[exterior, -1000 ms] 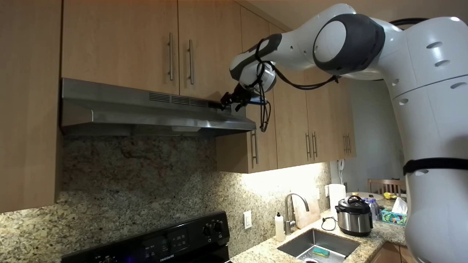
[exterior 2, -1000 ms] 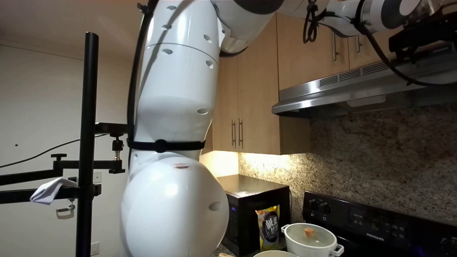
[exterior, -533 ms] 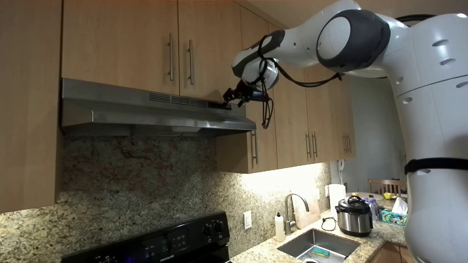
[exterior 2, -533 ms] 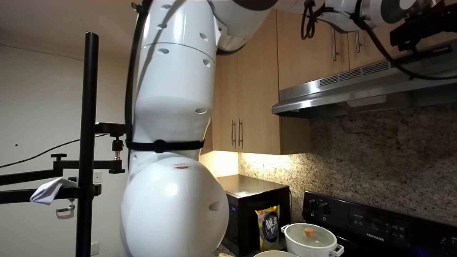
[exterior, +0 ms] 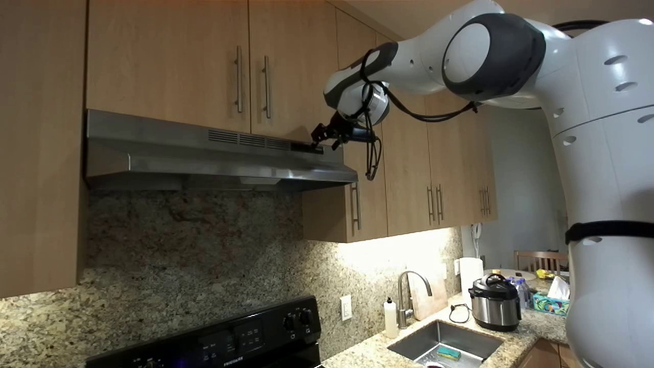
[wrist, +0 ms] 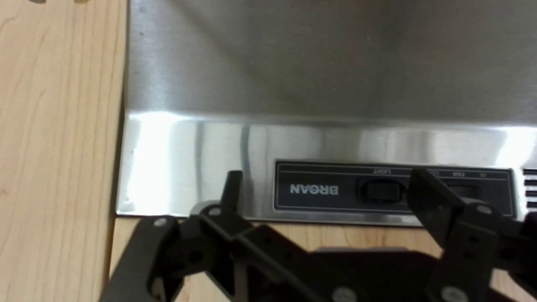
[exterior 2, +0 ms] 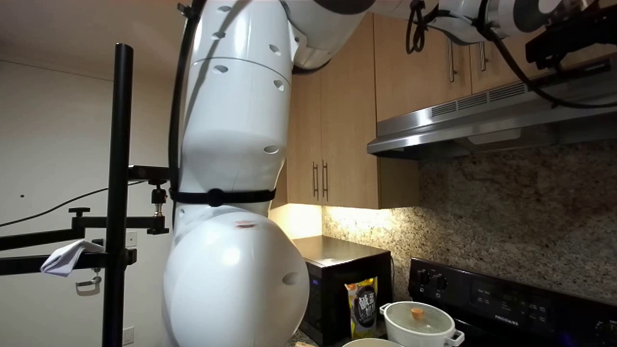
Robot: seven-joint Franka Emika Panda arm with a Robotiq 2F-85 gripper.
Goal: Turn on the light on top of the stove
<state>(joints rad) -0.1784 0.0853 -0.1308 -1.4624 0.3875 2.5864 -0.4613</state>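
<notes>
On the range hood (exterior: 219, 159): light switch (wrist: 382, 191) in the control panel (wrist: 347, 184)
Gripper (wrist: 326, 176): spread apart, holding nothing, one fingertip (wrist: 426, 195) near the switch
Lamp lens (exterior 2: 494, 136): apparently unlit — approach judged nearly done, switching to come

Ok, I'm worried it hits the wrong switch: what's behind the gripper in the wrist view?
The hood with its black control panel, and cabinet wood. The light switch shows between the fingers; the picture-right finger hides part of the panel and of the fan switch.
</notes>
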